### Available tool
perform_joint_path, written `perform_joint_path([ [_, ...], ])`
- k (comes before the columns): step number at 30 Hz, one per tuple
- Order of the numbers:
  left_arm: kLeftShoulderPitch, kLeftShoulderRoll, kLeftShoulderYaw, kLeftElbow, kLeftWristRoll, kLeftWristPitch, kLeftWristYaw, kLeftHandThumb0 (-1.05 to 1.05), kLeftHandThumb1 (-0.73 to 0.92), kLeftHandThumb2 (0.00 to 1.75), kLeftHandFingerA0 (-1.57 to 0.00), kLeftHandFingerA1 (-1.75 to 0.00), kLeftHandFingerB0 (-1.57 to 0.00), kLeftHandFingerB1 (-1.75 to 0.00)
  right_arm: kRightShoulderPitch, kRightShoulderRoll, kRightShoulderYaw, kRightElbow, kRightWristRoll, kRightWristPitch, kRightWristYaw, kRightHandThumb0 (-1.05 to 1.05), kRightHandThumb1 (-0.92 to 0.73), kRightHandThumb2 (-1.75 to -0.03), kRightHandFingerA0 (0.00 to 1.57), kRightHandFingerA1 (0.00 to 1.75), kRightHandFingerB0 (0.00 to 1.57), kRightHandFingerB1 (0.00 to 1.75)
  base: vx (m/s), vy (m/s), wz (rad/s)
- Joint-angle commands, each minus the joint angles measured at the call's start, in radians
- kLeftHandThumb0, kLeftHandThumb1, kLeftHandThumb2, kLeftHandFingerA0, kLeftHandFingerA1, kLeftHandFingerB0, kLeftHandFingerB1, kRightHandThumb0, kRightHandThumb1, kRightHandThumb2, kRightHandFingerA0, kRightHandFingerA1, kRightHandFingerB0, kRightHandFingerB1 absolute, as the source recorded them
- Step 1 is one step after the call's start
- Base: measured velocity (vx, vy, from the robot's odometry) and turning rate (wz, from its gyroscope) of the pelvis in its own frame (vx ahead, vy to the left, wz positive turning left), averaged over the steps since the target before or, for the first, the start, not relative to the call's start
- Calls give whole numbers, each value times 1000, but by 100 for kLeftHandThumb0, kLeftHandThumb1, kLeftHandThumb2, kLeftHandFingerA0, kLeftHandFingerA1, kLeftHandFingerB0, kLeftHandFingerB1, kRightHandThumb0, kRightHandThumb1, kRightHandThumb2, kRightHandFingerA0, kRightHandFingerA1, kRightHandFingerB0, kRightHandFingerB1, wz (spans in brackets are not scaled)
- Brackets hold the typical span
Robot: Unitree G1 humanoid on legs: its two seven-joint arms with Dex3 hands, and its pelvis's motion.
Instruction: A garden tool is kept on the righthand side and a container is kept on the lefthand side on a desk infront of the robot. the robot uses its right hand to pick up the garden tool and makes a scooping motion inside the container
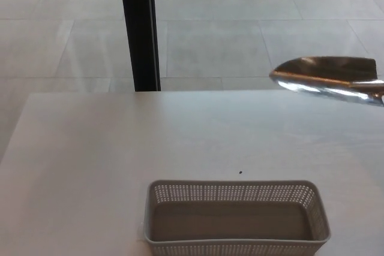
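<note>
A shiny metal garden trowel (327, 79) hangs in the air at the right edge of the head view, above the desk's far right part, its scoop blade pointing left and turned nearly level. Its handle runs out of the picture, so whatever holds it is hidden. A grey perforated plastic basket (235, 184) stands at the desk's near edge, right of the middle, with nothing inside it. The trowel is well above and behind the basket, off its right end. Neither of my hands shows.
The pale desk (108, 148) fills the lower picture, with a small dark speck (240, 172) just behind the basket. A black upright post (139, 28) stands beyond the desk's far edge, over a tiled floor (240, 22).
</note>
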Motion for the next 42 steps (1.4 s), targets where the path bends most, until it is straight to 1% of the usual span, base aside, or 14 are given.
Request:
perform_joint_path([
  [1,-7,26,0,-3,-4,-4,-2,-49,63,59,-64,-64,-61,-44,76,-114,8,-66,-138,-115,-86,-17,-48,-77,86,175,68,156,0,0,0],
  [10,-12,38,4,1,-2,-7,-1,-48,64,59,-65,-64,-61,-44,80,-231,58,-27,-309,-139,-256,-26,-55,-73,89,169,72,148,0,0,0],
  [12,-17,43,-3,-4,3,-4,-5,-53,62,59,-58,-66,-60,-44,66,-229,60,-6,-311,-154,-296,-21,-48,-83,90,168,73,152,0,0,0],
  [23,-23,43,-8,-1,3,-16,-4,-49,64,60,-61,-62,-58,-44,28,-235,84,-35,-390,-132,-321,-25,-57,-68,88,172,77,131,0,0,0],
  [26,-25,42,-2,-4,-5,-12,-5,-52,61,59,-61,-64,-58,-44,1,-216,107,-31,-424,-128,-364,-24,-55,-67,90,175,74,138,0,0,0],
  [29,-31,42,0,5,-3,-16,-5,-49,62,58,-66,-65,-61,-45,-7,-208,113,-54,-417,-126,-321,-23,-52,-74,88,175,67,150,0,0,0],
  [31,-31,43,8,-3,-14,-18,-16,-50,62,59,-70,-70,-64,-47,-15,-199,121,-104,-453,-89,-303,-35,-63,-61,88,175,76,124,0,0,0],
  [32,-33,45,6,-1,-11,-17,-17,-50,61,58,-73,-72,-65,-46,-18,-201,123,-126,-460,-86,-278,-40,-49,-94,117,134,82,107,0,0,0],
  [33,-37,46,13,0,-17,-12,-23,-50,60,58,-68,-69,-62,-46,-15,-205,120,-166,-460,-66,-217,-39,-49,-95,115,132,81,106,0,0,0],
  [35,-39,47,14,-4,-17,-10,-26,-49,62,58,-70,-74,-64,-47,-3,-209,109,-205,-438,-52,-143,-37,-48,-94,112,130,81,102,0,0,0],
  [36,-39,48,14,-8,-17,-10,-27,-50,60,58,-68,-75,-65,-48,5,-207,100,-231,-422,-40,-94,-35,-60,-58,85,166,89,92,0,0,0],
  [39,-36,45,10,-16,-14,-11,-24,-51,60,58,-60,-68,-67,-47,12,-183,87,-299,-350,-17,52,-31,-60,-57,89,157,98,71,0,0,0],
  [41,-35,45,9,-12,-11,-11,-24,-52,61,58,-59,-63,-64,-46,19,-166,83,-320,-355,5,63,-32,-57,-61,92,157,100,73,0,0,0],
  [42,-33,46,4,-14,-6,-15,-21,-53,60,58,-56,-63,-63,-45,21,-155,83,-333,-376,22,54,-36,-55,-64,94,157,98,88,0,0,0],
])
